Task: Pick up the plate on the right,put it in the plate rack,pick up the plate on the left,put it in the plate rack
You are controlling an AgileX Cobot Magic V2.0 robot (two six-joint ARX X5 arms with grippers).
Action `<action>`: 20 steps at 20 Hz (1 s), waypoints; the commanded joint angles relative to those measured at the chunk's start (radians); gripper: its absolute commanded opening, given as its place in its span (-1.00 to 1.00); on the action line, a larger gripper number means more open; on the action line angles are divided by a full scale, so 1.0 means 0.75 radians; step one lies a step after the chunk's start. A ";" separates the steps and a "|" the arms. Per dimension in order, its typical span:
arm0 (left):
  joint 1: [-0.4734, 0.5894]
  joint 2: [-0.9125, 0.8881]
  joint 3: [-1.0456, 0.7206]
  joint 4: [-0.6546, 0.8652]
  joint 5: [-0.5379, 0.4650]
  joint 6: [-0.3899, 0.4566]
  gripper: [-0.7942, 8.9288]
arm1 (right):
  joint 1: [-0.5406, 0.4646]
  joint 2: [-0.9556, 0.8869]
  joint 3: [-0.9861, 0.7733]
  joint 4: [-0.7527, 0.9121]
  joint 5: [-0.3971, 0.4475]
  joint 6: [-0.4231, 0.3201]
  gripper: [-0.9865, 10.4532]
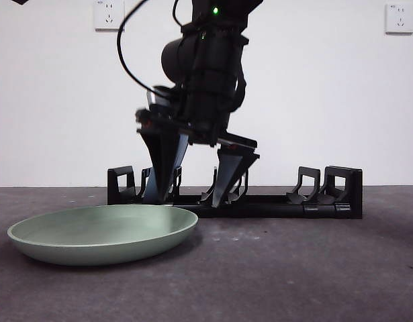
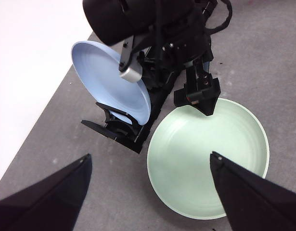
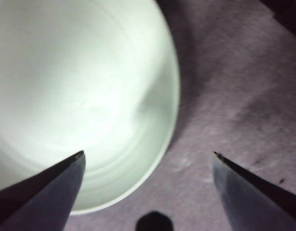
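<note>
- Hovered wide open, right tool [image 1: 193, 194], low over the green plate [image 1: 104, 233] at its rim beside the plate rack [image 1: 327, 201].
- Stood on edge between the rack's prongs, blue plate [image 2: 111, 82].
- Lay flat on the grey surface [image 1: 293, 268], green plate.
- Hung wide open above, left tool [image 2: 148, 185], empty.

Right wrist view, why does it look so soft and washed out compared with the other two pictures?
In the right wrist view the green plate sits close under the camera, overexposed and blurred, and the right gripper is soft-edged too. The left wrist view is sharper, showing the blue plate standing in the plate rack. The front view is evenly lit, with the arm dark against the wall.
</note>
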 commanded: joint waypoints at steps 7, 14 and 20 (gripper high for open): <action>-0.004 0.009 -0.002 0.006 0.001 0.013 0.02 | 0.001 0.049 -0.012 0.076 0.015 0.024 -0.35; -0.004 0.013 -0.002 0.005 0.001 0.013 0.02 | 0.001 0.054 -0.095 0.159 0.011 0.049 -0.35; -0.004 0.013 -0.002 0.007 0.002 0.013 0.02 | 0.001 0.054 -0.200 0.193 0.012 0.050 -0.59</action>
